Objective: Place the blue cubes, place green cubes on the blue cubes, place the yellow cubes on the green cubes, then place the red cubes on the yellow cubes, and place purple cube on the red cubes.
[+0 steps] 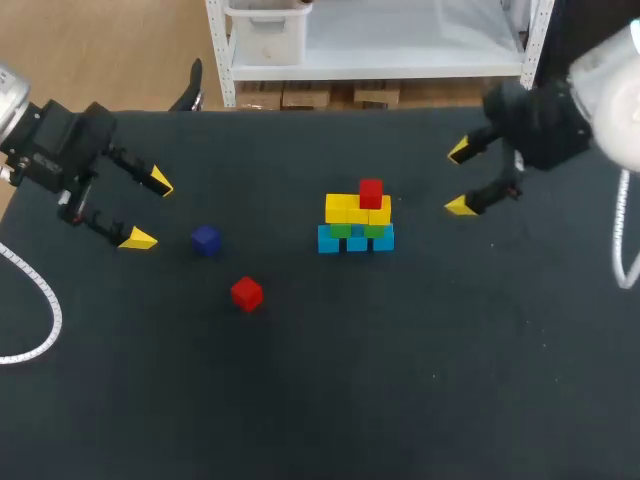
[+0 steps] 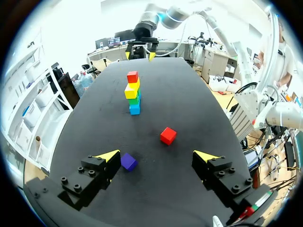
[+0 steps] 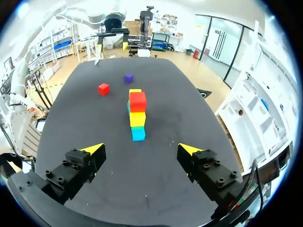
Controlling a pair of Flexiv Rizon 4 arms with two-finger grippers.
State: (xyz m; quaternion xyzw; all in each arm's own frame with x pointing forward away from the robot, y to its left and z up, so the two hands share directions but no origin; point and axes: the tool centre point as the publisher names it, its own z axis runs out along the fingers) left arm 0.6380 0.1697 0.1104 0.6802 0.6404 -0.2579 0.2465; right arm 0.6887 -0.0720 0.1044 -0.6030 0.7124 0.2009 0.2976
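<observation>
Our loose red cube [image 1: 246,293] lies left of the stack [image 1: 356,225] and nearer us, the purple cube [image 1: 206,240] farther left. Our left gripper [image 1: 148,210] and right gripper [image 1: 461,178] flank the stack, spread wide, holding nothing. One red is up; fetching the second looks next.

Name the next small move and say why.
Probably move the left gripper over the loose red cube: it is open and the nearer one, only one red cube sits on the yellow cubes, and the purple cube goes last.
</observation>
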